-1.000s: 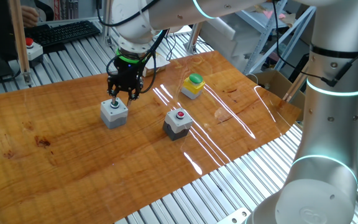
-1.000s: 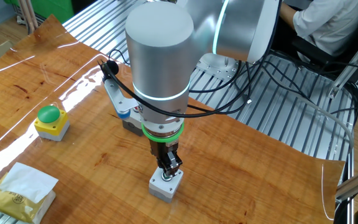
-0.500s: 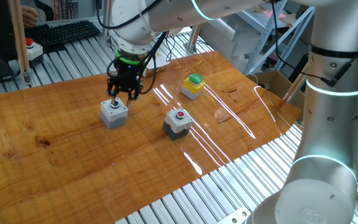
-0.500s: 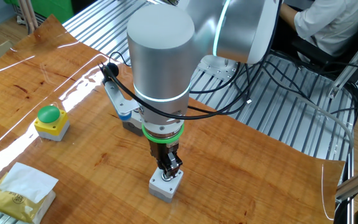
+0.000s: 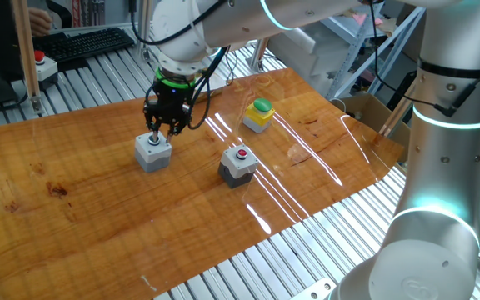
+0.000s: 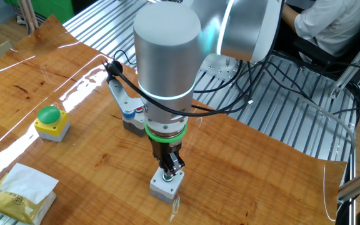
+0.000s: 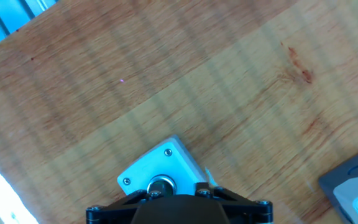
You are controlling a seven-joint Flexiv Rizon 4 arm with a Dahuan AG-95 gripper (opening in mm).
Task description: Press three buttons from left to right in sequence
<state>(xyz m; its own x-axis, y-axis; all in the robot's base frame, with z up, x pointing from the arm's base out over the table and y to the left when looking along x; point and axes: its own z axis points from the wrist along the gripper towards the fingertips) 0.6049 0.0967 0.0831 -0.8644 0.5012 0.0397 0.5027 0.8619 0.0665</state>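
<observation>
One fixed view: end effector (image 5: 155, 129) over light grey button box (image 5: 152, 152), mid-desk (image 5: 98, 217).
Finger state: cannot tell. Dark grey box (image 5: 238, 165) nearby, yellow box (image 5: 258, 115) near far edge.

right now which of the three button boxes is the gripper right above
The light grey box: the gripper sits directly over its cap. The dark grey box with the red cap and the yellow box with the green dome stand off to the side, untouched.

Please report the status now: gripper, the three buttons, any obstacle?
Gripper directly over light grey button box, tips at its cap; finger state: cannot tell. Dark grey red-cap box and yellow green-dome box untouched. Path between boxes unobstructed.
</observation>
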